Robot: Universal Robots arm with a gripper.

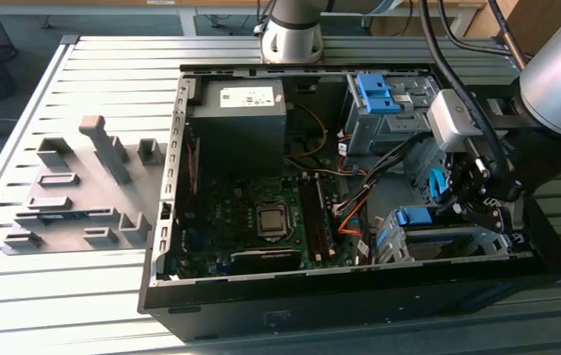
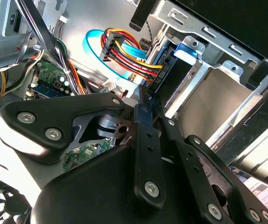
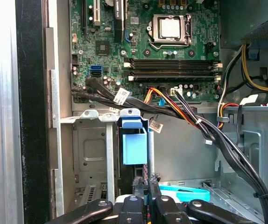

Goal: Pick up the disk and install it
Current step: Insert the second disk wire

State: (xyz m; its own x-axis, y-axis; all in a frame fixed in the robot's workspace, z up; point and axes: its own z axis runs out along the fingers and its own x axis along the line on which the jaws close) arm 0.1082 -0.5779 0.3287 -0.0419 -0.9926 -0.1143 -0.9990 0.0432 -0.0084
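Blue-bracketed, the disk (image 3: 134,142) stands on edge in the drive cage (image 1: 439,240) near the case's front corner, its long axis running down into the bay and tab end up. We judge the fingers (image 3: 143,200) clenched on its edge to steer it.

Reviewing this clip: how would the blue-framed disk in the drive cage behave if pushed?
Likely stiff: the disk sits between metal cage walls, so it should slide, not tip. Its plastic frame may flex slightly.
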